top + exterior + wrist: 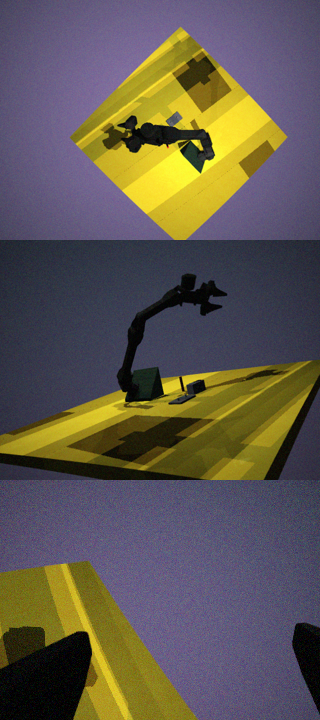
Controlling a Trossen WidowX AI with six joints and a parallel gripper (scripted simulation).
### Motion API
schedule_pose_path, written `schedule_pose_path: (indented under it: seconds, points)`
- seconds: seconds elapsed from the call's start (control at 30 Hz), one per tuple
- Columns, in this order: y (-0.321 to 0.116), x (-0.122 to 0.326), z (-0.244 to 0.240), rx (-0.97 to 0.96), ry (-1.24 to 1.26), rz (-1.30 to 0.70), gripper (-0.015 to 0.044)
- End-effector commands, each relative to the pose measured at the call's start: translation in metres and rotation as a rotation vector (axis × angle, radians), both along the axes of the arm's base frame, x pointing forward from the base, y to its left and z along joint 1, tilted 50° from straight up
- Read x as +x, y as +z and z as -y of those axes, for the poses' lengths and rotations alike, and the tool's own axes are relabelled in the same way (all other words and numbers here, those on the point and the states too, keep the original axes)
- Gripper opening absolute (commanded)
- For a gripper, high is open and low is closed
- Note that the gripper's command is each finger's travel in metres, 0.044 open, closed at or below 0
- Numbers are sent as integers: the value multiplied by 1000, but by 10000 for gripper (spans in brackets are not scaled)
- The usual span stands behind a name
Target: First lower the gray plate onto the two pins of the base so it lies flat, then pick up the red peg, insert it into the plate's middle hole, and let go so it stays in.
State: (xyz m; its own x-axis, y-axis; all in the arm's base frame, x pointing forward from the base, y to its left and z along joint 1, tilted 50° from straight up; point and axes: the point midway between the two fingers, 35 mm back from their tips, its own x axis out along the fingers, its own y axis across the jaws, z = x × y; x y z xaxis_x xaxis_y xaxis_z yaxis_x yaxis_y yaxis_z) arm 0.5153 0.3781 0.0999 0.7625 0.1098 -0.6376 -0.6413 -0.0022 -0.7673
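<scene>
The gray base [174, 119] [174, 402] lies flat on the table with its two small pins standing up and bare. A gray box-shaped thing [195, 387] stands just behind it in the exterior view; I cannot tell whether it is the plate or a stand with the plate. It is hidden under the arm in the top view. The red peg [167, 146] [181, 384] stands upright beside that box, dark in the exterior view. My gripper [120, 132] [224, 300] [194, 640] is wide open and empty, high above the table and beyond these things.
A dark green wedge-shaped block [192, 158] [144, 385] stands beside the arm's foot. The yellow patterned table [165, 180] [232, 420] [30, 600] has dark patches and shadows. Its edge and far corner show in the wrist view.
</scene>
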Motion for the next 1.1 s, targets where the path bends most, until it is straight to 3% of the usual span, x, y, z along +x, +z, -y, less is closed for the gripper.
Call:
schedule_pose_path:
  seconds: [0.0, 0.1, 0.4, 0.7, 0.93, 1.07]
  points:
    - [0, 0, 0, 0, 0, 0, 426]
    - [-17, -6, 18, -45, -43, -62, 440]
    - [-92, -65, 137, -358, -315, -412, 440]
    - [-101, -150, 254, -746, -567, -713, 440]
    - [-98, -163, 272, -814, -600, -756, 440]
    - [-118, -164, 296, -815, -600, -755, 440]
